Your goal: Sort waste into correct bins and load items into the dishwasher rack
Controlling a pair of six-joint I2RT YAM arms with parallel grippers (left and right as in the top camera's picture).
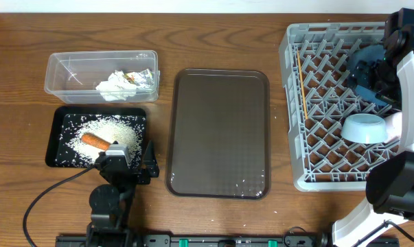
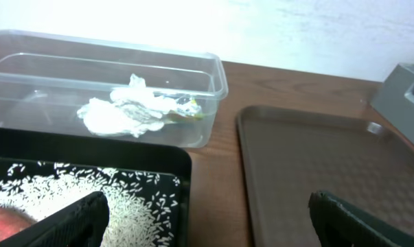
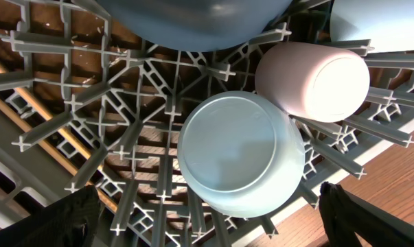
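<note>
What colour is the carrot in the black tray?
Orange carrot, clearest in the overhead view.

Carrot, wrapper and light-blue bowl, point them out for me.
carrot [image 1: 95, 140], overhead view, middle of its orange body.
wrapper [image 2: 134, 108], left wrist view, crumpled white centre.
light-blue bowl [image 3: 237, 154], right wrist view, its upturned base.

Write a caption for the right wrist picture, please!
Open right gripper above the grey rack, where a light-blue bowl sits upside down beside a pale pink cup.

The right arm hides much of the dark-blue dish [image 1: 366, 66] overhead.
</note>
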